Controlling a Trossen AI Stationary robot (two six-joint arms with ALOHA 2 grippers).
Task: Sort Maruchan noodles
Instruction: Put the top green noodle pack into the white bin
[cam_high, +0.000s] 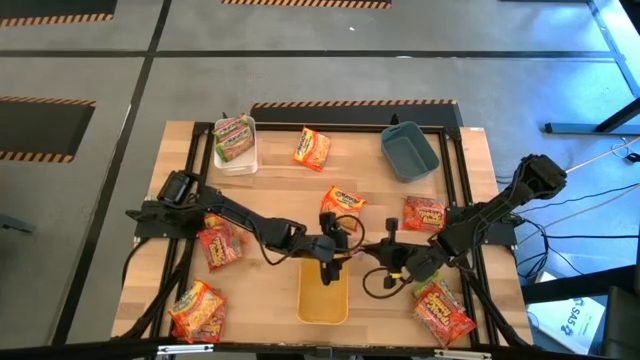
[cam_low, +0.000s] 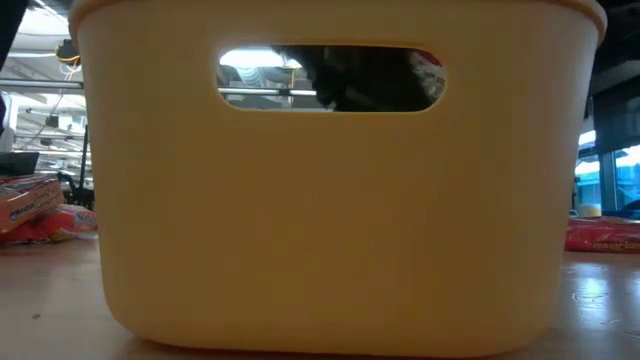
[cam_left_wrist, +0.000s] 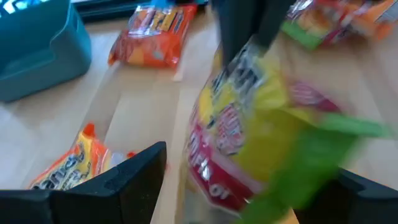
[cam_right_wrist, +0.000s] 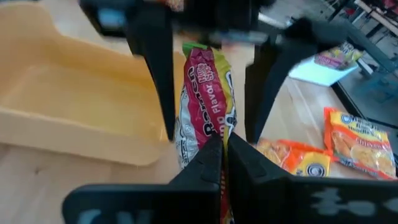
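Maruchan noodles packet (cam_right_wrist: 208, 112), green-pink, hangs upright beside the yellow bin (cam_right_wrist: 56, 106), pinched at its edge by the clenched right gripper (cam_right_wrist: 224, 149), the left gripper (cam_right_wrist: 208, 81) spread wide around it; handover looks underway, so next comes a secure regrasp.

Right claw (cam_right_wrist: 224, 149) pinching red-green ramen packet (cam_right_wrist: 205, 106), left claw (cam_right_wrist: 208, 93) spread around it, yellow bin (cam_right_wrist: 74, 93) beside
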